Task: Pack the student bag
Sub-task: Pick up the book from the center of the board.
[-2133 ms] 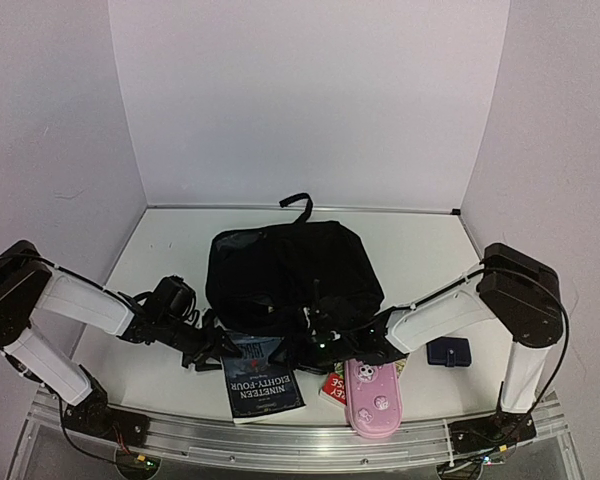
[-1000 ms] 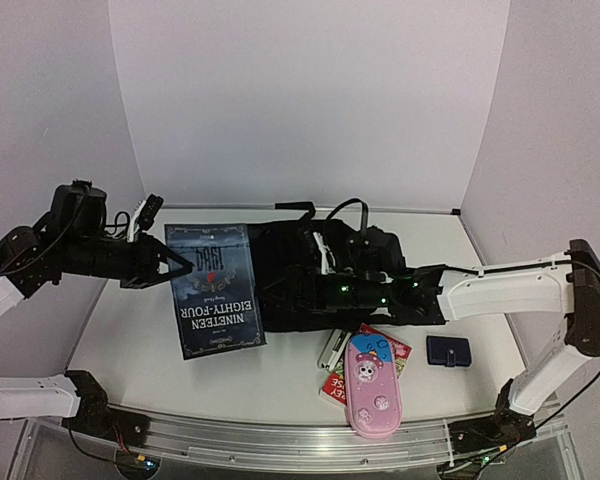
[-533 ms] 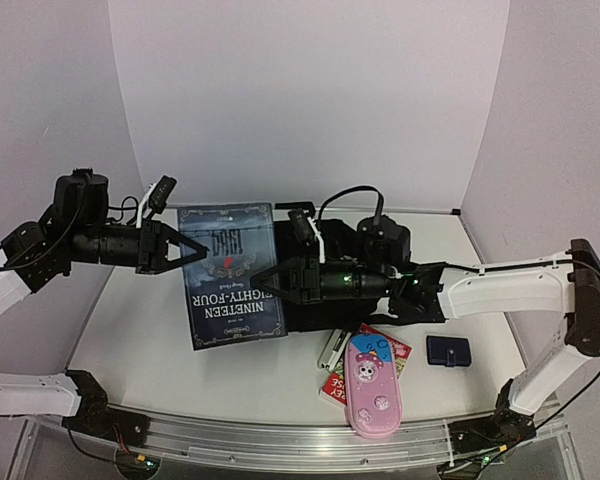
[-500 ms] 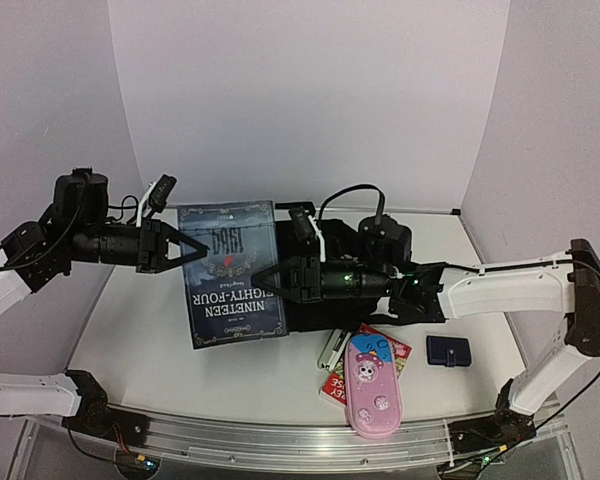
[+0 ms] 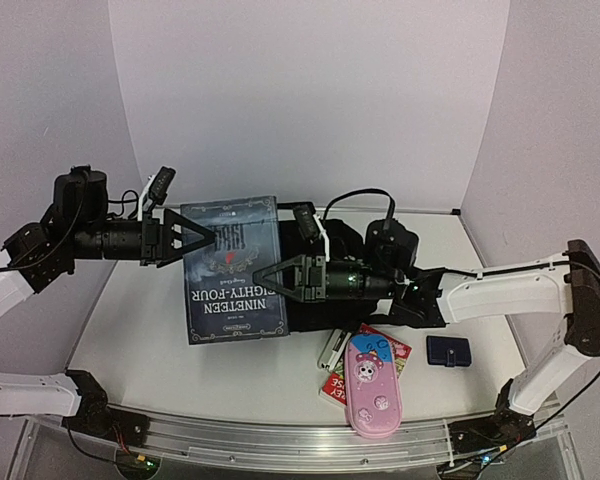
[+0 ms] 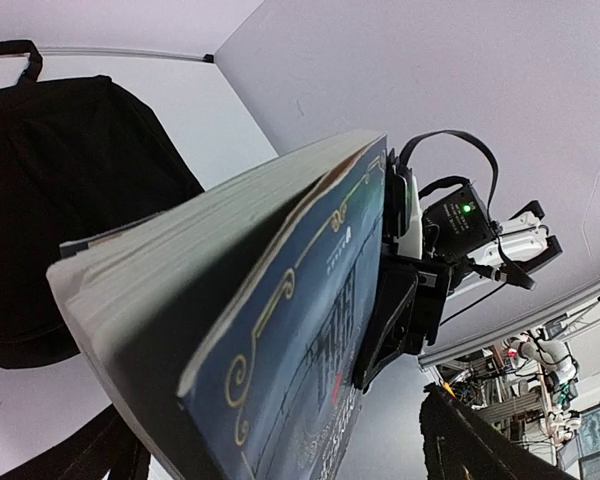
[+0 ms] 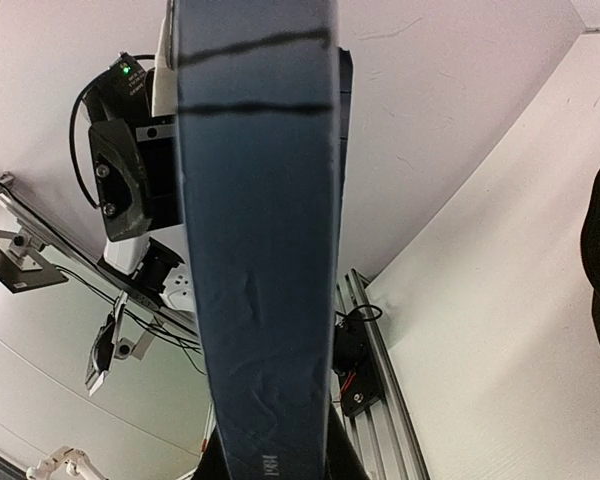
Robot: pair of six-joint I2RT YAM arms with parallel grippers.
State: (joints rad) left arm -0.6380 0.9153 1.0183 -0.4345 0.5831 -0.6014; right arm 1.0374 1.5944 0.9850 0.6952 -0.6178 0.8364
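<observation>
Above the table, my right gripper (image 5: pixel 263 273) clamps the book (image 5: pixel 230 285) by one edge. My left gripper (image 5: pixel 205 238), jaws open, flanks the opposite edge. The bag (image 6: pixel 70 180) lies beneath, toward the back.

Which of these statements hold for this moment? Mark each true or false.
1. The Nineteen Eighty-Four book is held up in the air between the two arms. True.
2. The pink pencil case is already inside the backpack. False: it lies on the table near the front edge.
3. The right fingers are closed on the book's edge. True.
4. The dark-blue pouch lies on the left of the book. False: it lies on the right side of the table, beyond the pencil case.
5. The book's front cover faces the top camera. True.
</observation>
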